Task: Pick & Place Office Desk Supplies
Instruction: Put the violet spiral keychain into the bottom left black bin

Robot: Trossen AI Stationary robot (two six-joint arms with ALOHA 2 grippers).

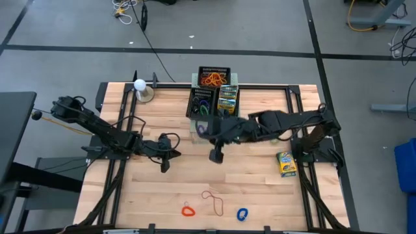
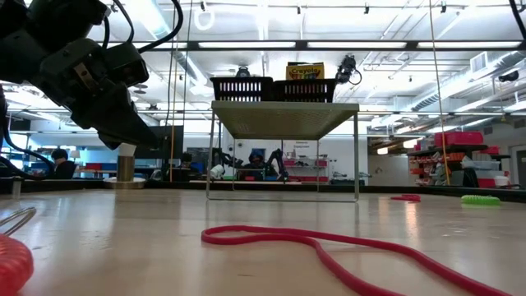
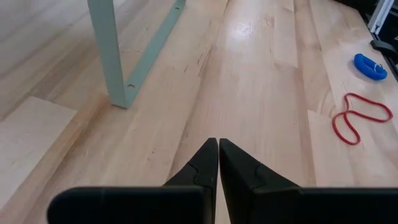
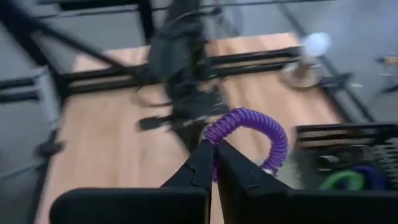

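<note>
Fingers (image 4: 202, 165) apparently pinch purple loop (image 4: 252, 127).

The right wrist view was smeared with blur: the purple coiled loop (image 4: 252, 134) read clearly enough, but the black mesh tray (image 4: 348, 152) beside it ran off the edge, and the green loop (image 4: 339, 180) inside was only a smudge. In the low view, the red loop (image 2: 12, 259) was cut off at the corner. From above, the tray contents (image 1: 211, 80) were too small to separate, and the right arm hid part of the pale-green box (image 1: 195, 127).
</note>
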